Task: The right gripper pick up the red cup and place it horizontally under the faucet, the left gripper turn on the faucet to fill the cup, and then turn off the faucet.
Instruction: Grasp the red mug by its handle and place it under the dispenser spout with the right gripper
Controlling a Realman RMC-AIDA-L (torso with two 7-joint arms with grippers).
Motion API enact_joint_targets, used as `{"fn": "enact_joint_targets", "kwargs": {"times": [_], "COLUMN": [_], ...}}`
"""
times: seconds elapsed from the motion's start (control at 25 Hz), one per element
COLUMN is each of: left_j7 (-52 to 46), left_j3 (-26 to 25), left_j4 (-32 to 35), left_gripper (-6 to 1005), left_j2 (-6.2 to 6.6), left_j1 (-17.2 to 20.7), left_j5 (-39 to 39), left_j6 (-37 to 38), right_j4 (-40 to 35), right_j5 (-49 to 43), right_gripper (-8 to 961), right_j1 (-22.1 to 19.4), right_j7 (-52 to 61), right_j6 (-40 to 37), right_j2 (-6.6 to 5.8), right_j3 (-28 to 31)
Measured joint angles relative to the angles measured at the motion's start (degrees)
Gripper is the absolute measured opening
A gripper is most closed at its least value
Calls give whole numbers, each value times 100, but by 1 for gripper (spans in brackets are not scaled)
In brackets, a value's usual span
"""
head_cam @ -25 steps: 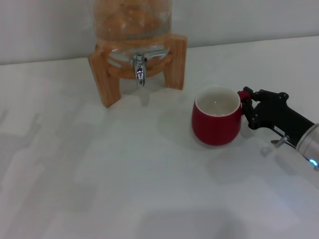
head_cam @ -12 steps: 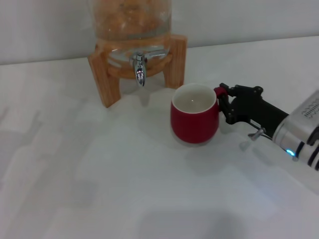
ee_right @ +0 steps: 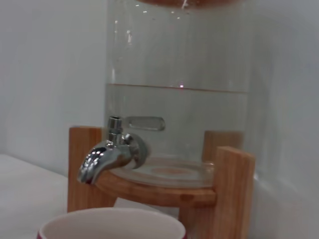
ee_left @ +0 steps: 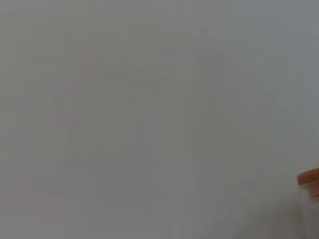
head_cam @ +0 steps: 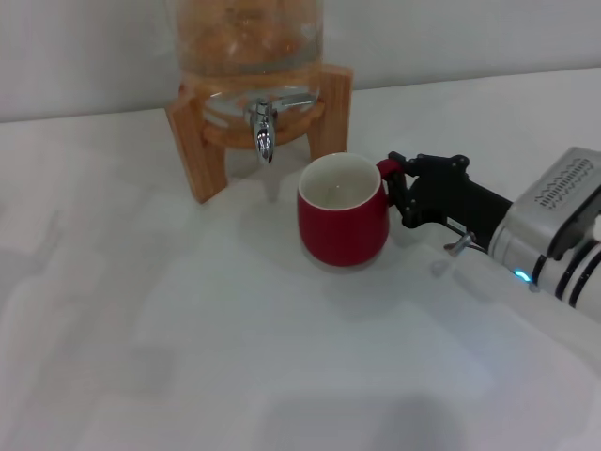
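Note:
The red cup [head_cam: 342,218] stands upright on the white table, a little right of and in front of the faucet [head_cam: 262,130]; its white rim [ee_right: 112,225] shows in the right wrist view. My right gripper [head_cam: 396,188] is shut on the cup's small handle, its arm reaching in from the right. The chrome faucet [ee_right: 108,154] points its spout down from the glass jar [ee_right: 177,94] on the wooden stand [head_cam: 201,150]. No water runs from it. The left gripper is out of view.
The wooden stand's legs [ee_right: 232,194] flank the faucet at the table's back. A grey wall runs behind the jar. The left wrist view shows plain grey and a sliver of wood [ee_left: 310,178] at its edge.
My right gripper has carried the cup leftward and slightly back, from the right side of the table to near the faucet.

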Motion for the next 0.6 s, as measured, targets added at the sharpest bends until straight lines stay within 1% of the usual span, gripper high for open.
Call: {"fn": "enact_joint_targets", "kwargs": {"times": [0.16, 0.32, 0.6], "left_j7": [2, 4, 5], "left_j3": [-3, -2, -2], "left_j4": [36, 39, 110], "left_gripper": [845, 846, 846], "left_j2": [2, 2, 10], "left_j1": [79, 92, 118], "left_j5": [-153, -176, -178], "left_j6": [16, 19, 19], "right_j4": [-79, -111, -177], "right_j5": [-4, -9, -9], "right_gripper": [116, 116, 115], "right_j1": [75, 230, 367], "right_j7": [0, 0, 0], "right_j6": [156, 319, 463], "right_j2": [9, 32, 39], "right_j3": [-24, -88, -152]}}
